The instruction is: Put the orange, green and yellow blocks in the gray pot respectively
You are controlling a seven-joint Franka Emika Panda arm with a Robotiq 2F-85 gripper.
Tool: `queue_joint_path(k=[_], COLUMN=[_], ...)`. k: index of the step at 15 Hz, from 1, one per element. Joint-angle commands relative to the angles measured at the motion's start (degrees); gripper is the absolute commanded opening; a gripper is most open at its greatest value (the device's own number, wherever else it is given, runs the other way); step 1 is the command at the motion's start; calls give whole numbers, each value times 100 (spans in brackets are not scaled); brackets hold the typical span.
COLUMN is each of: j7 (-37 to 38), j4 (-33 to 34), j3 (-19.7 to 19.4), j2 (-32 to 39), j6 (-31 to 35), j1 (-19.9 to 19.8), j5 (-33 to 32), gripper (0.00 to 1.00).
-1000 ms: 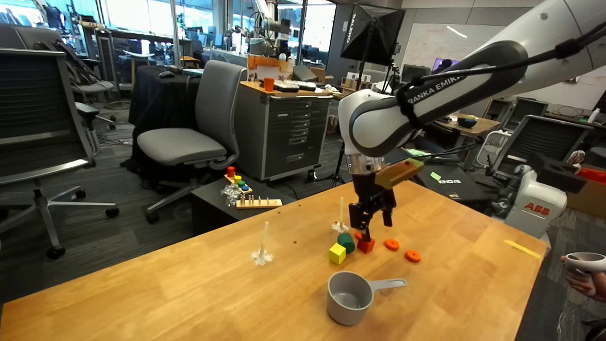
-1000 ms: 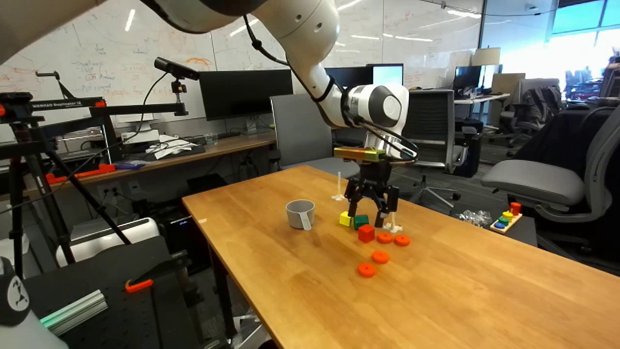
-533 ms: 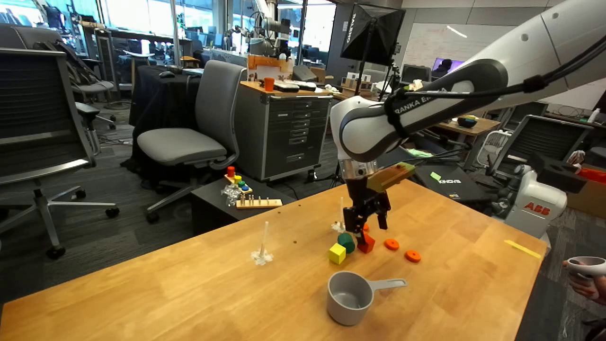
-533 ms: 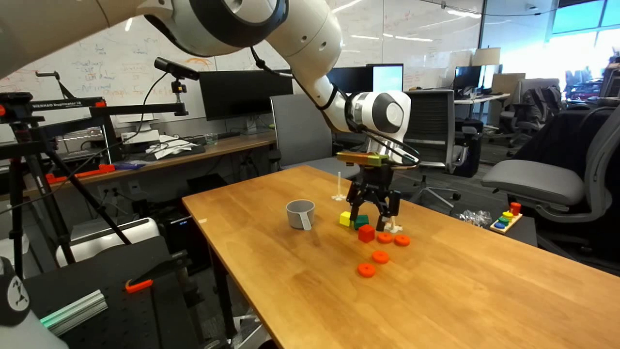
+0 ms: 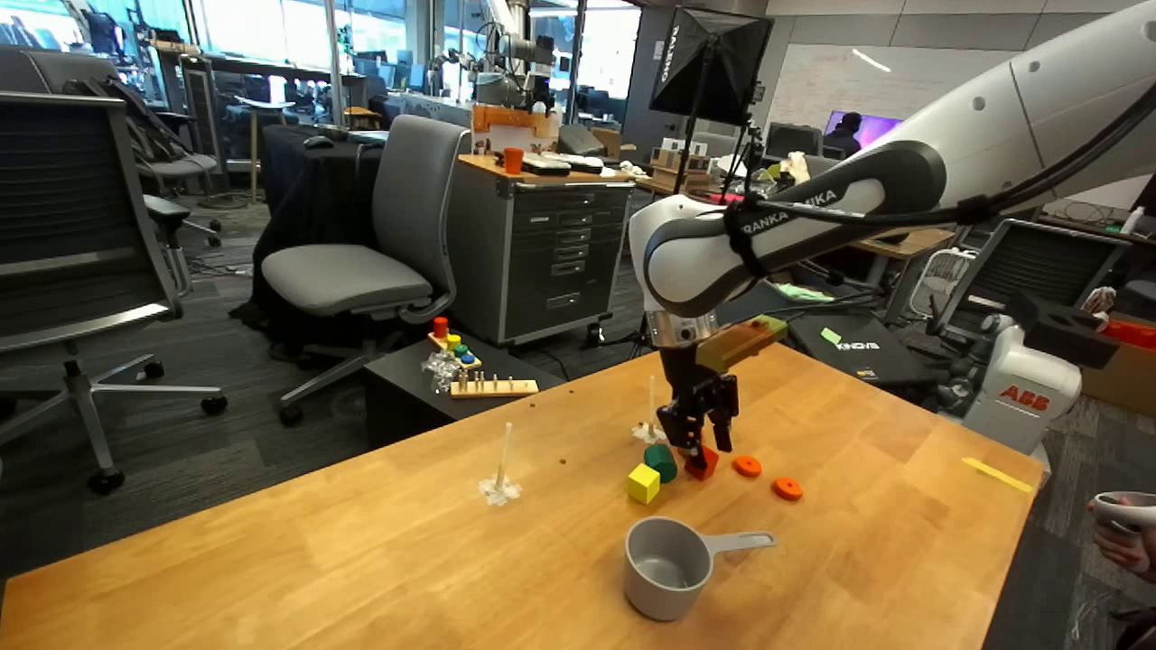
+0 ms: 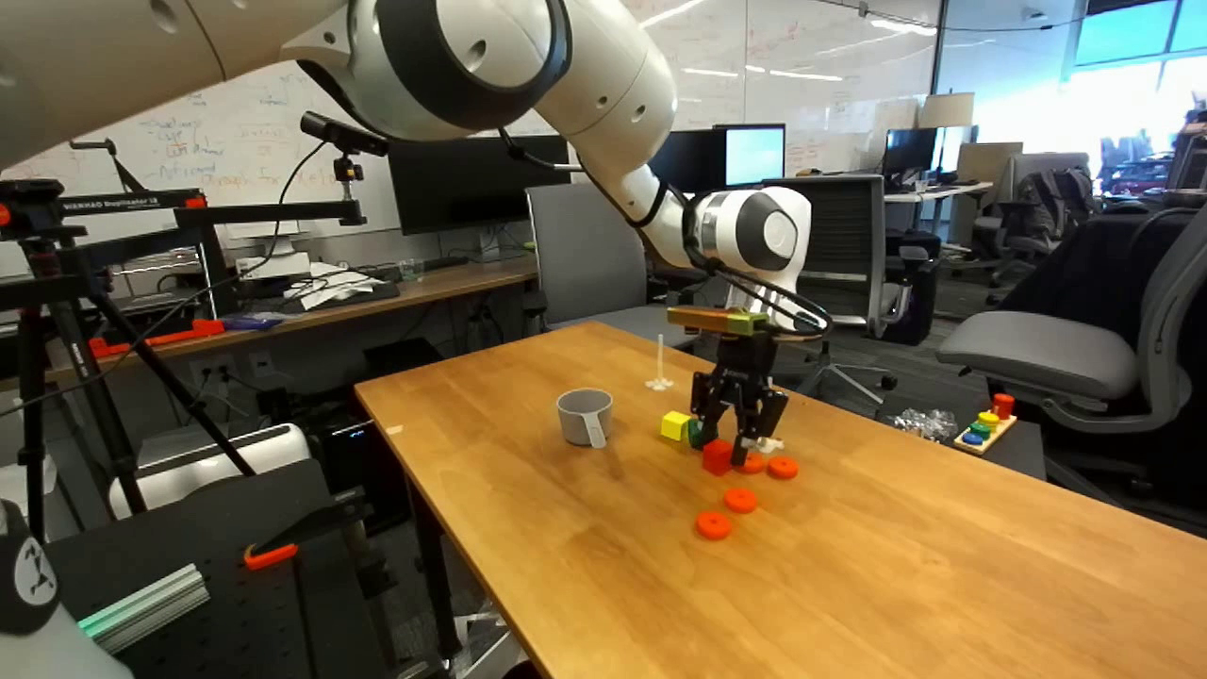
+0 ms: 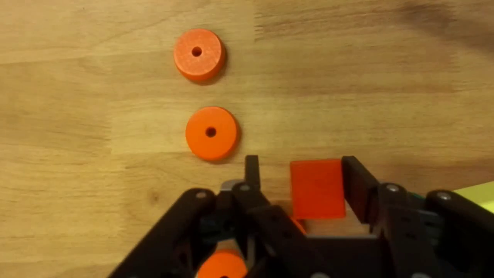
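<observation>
The orange block (image 7: 318, 189), a red-orange cube, sits on the table between the fingers of my gripper (image 7: 300, 164). In the wrist view the right-hand finger (image 7: 357, 181) touches or nearly touches its side, while a clear gap separates it from the left-hand one. The jaws are partly closed but still apart, so nothing is gripped. Beside it stand the dark green block (image 5: 660, 462) and the yellow block (image 5: 644, 484); a finger partly covers the green one in an exterior view (image 6: 696, 434). The gray pot (image 5: 664, 598), a handled cup, stands upright and looks empty inside.
Several flat orange discs (image 6: 740, 500) lie close to the gripper; one disc (image 7: 224, 266) shows under the linkage in the wrist view. Two thin upright pegs, a nearer peg (image 5: 502, 460) and a peg (image 5: 650, 411) close behind the arm, are taped to the table (image 5: 361, 560).
My gripper has come lower around the orange block, and its jaws have narrowed from wide apart. The orange block has shifted very slightly. The pot has stayed put.
</observation>
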Motion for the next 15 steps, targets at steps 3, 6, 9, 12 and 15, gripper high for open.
queue_joint_path(k=[3, 6, 9, 12, 15], j7=[-2, -66, -62, -33, -55], j4=[391, 172, -212, -496, -629], j3=[-53, 93, 251, 431, 707], j2=[191, -54, -546, -1053, -1440], j6=[-112, -92, -13, 87, 16], j1=[-121, -216, -176, -122, -141], j5=[204, 250, 389, 464, 662], gripper=[11, 8, 8, 8, 8])
